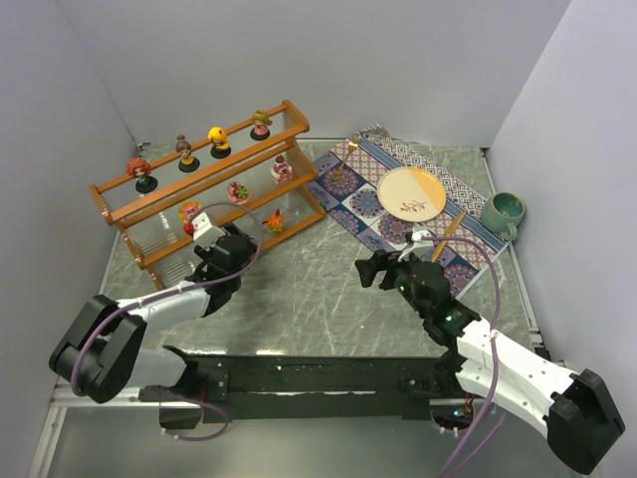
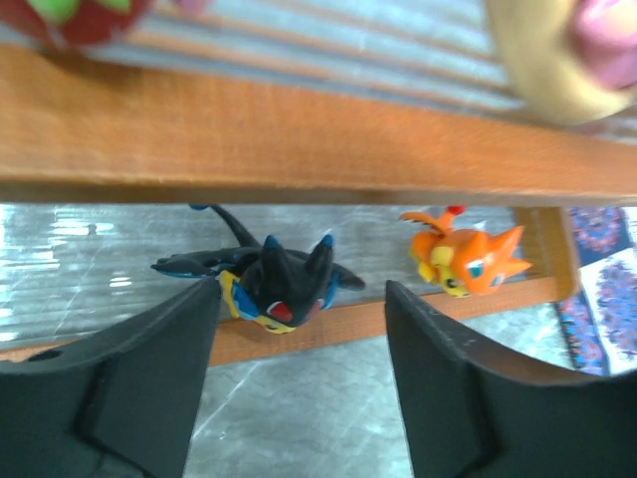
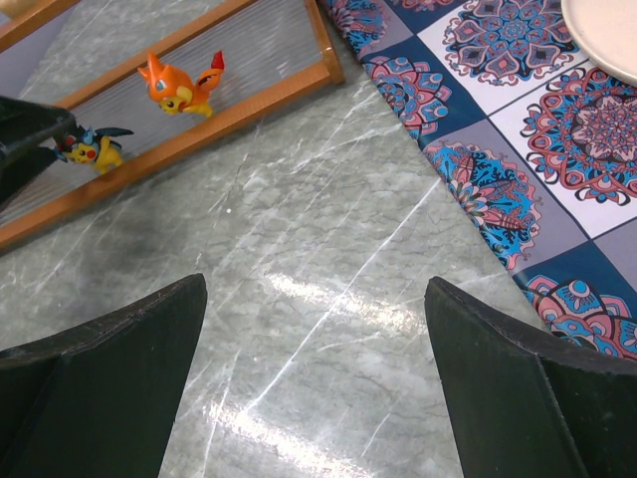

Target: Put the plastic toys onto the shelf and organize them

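The shelf (image 1: 169,179) stands at the back left. Several dolls, among them a red-haired one (image 1: 140,171), stand on its top tier. Pink and red toys (image 1: 238,191) sit on the middle tier. The orange toy (image 1: 273,221) and the black spiky toy (image 2: 274,284) are on the bottom tier by the front rail. My left gripper (image 2: 301,296) is open and empty, just in front of the black toy and apart from it; it also shows in the top view (image 1: 237,242). My right gripper (image 3: 314,287) is open and empty over the bare table; it also shows in the top view (image 1: 368,270).
A patterned blue mat (image 1: 350,191) lies at the back right with a cream plate (image 1: 411,193) on it. A teal mug (image 1: 503,211) stands at the mat's right end. Walls close in the table on three sides.
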Robot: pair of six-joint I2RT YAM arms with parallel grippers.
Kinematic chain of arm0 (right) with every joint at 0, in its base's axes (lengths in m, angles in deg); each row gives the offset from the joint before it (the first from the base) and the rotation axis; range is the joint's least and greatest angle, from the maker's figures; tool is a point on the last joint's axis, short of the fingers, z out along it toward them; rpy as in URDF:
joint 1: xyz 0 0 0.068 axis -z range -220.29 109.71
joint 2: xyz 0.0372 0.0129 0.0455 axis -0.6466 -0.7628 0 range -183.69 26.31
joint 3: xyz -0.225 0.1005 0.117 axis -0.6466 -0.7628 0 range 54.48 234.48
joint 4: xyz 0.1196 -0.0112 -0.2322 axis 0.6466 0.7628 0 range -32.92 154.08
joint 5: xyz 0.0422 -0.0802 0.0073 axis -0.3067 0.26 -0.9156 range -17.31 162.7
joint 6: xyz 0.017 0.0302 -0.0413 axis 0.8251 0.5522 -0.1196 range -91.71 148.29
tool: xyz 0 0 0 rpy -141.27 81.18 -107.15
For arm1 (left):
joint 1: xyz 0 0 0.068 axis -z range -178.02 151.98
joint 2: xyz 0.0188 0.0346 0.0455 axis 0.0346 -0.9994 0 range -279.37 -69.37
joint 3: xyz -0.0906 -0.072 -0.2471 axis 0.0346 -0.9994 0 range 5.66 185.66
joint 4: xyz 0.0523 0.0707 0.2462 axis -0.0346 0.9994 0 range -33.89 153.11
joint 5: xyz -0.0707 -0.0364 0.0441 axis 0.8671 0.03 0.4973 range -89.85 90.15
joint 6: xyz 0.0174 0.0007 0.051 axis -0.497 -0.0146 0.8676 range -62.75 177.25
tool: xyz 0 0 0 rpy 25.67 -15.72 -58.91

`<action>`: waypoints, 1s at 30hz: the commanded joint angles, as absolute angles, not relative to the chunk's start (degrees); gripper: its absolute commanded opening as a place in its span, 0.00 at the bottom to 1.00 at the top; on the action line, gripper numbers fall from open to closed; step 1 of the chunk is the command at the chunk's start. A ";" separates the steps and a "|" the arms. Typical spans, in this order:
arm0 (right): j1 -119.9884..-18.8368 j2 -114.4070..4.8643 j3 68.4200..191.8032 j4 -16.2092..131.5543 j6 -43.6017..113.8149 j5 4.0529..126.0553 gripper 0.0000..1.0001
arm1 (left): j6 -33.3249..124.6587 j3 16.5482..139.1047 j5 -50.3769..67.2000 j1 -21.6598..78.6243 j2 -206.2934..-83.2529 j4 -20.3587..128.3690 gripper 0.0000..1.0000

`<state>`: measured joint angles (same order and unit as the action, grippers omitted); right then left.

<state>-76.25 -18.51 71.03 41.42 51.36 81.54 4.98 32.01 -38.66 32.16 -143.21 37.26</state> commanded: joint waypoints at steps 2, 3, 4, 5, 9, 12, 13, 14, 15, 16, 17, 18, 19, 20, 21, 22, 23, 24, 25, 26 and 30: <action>-75.88 -17.90 71.88 40.11 51.06 81.92 0.97 | 4.16 31.67 -38.43 31.95 -137.66 38.87 0.79; -75.88 -17.73 72.05 40.38 51.14 82.01 0.97 | 3.99 31.85 -38.43 31.95 -136.35 39.75 0.80; -75.88 -17.64 72.23 40.64 51.23 82.19 0.97 | 3.72 31.94 -38.09 31.95 -135.64 40.46 0.82; -75.97 -17.55 72.58 41.25 51.23 82.27 0.97 | 3.63 31.85 -37.73 32.04 -135.03 41.86 0.87; -75.88 -15.62 73.90 44.06 51.76 82.98 0.97 | 1.26 31.41 -35.62 33.26 -129.42 46.95 0.99; -75.97 -14.30 75.39 46.61 52.02 83.07 0.97 | -0.14 33.59 -36.14 36.77 -125.46 55.01 0.97; -75.88 -14.12 75.48 46.97 52.02 82.98 0.97 | -0.49 34.39 -37.98 38.27 -124.57 57.58 0.97; -75.88 -13.95 75.40 47.23 52.11 82.98 0.97 | -0.85 35.27 -39.04 39.85 -123.87 60.56 0.97; -75.88 -13.68 75.22 47.49 52.46 83.15 0.97 | -1.28 37.36 -40.09 43.08 -122.55 65.90 0.97; -75.97 -13.51 75.13 47.76 53.42 83.42 0.97 | -2.68 38.43 -41.23 44.51 -121.93 69.17 0.97; -75.97 -13.51 74.78 48.37 53.86 83.42 0.97 | -3.39 39.48 -42.64 45.91 -121.23 71.81 0.97; -75.97 -12.90 74.61 48.55 54.65 83.68 0.97 | -3.83 41.24 -43.35 48.71 -119.83 76.54 0.97; -75.97 -12.54 74.52 48.99 55.09 83.77 0.97 | -4.19 42.12 -43.96 49.87 -119.03 78.50 0.97; -75.88 -12.19 74.60 50.21 55.53 84.03 0.98 | -4.19 42.91 -44.75 51.10 -118.16 80.26 0.97; -75.88 -11.06 74.78 51.09 56.50 84.90 0.97 | -3.67 44.32 -44.94 53.11 -116.32 82.11 0.97; -75.88 -10.35 75.13 52.32 56.85 85.69 0.98 | -3.49 44.94 -44.94 53.92 -115.43 85.08 0.97; -75.97 -9.47 75.65 54.59 56.94 86.22 0.98 | -2.88 45.90 -44.15 54.54 -113.42 86.24 0.97; -75.88 -7.55 75.92 55.57 56.68 86.84 0.97 | -1.65 46.35 -43.54 54.98 -112.53 87.21 0.97; -75.97 -6.48 76.53 57.85 56.42 89.46 0.98 | -1.21 46.87 -42.92 54.98 -111.65 89.57 0.97; -75.88 -4.65 76.97 59.09 56.07 90.79 0.98 | -0.42 47.84 -42.39 55.07 -109.99 90.20 0.97; -75.97 -0.59 80.22 67.52 56.51 99.23 0.98 | 7.22 51.26 -39.66 55.07 -106.90 93.27 0.97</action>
